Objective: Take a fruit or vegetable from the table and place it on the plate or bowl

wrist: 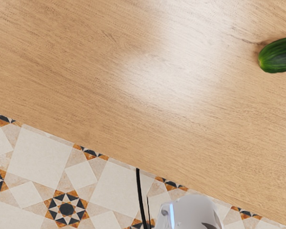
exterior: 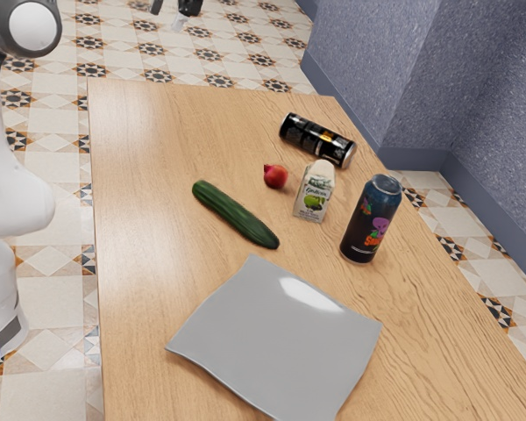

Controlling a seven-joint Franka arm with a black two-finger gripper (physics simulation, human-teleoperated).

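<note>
Exterior view: cucumber [exterior: 235, 213] lies mid-tabletop [exterior: 149, 289], plate [exterior: 276, 342] near the front edge; can't tell gripper [exterior: 181, 9] state, so grasp across the cucumber's middle.

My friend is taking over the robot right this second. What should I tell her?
Gripper: high at the exterior view's top edge, far from the food. I cannot tell whether it is open or shut.
Things: the cucumber lies mid-table. The small red fruit sits just beyond it, beside a carton. The grey plate is at the near end, with nothing on it. A lying can and a standing can are not part of the job.
Done: nothing picked up yet.
Left: grab the cucumber or the red fruit, carry it over, and set it on the plate.
</note>
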